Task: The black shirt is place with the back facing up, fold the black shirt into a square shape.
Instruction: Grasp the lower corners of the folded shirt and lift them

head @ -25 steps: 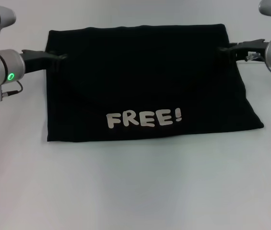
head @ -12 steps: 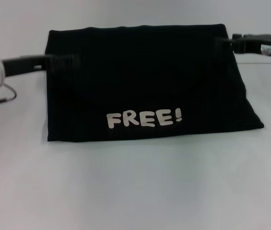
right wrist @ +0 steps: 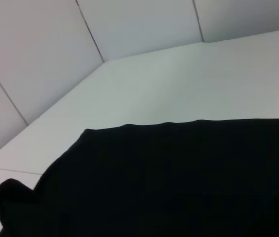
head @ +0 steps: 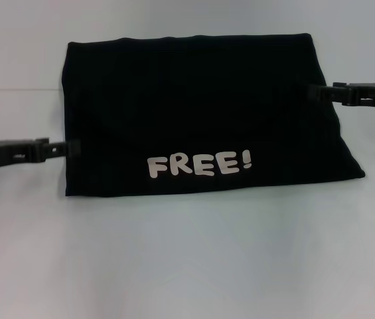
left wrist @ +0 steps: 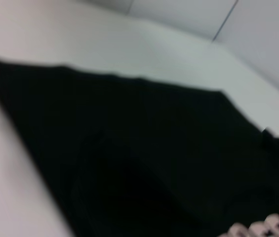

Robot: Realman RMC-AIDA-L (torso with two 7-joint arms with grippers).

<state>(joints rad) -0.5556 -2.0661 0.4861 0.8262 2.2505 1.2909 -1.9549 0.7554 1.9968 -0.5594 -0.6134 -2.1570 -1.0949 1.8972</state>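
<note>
The black shirt point(head: 194, 106) lies folded into a wide rectangle on the white table, with white "FREE!" lettering point(head: 199, 163) on top near its front edge. My left gripper point(head: 73, 147) is at the shirt's left edge, level with the lettering, its tip well above the fabric. My right gripper point(head: 310, 92) is at the shirt's right edge, farther back, its tip over the fabric border. The shirt fills much of the left wrist view point(left wrist: 144, 148) and the right wrist view point(right wrist: 179, 182).
The white table point(head: 187, 266) stretches bare in front of the shirt and to both sides. Pale wall panels point(right wrist: 129, 29) stand behind the table's far edge.
My left gripper has slid from the shirt's far left edge toward the front along its left side. My right gripper has moved slightly nearer along the right side. The shirt has not shifted.
</note>
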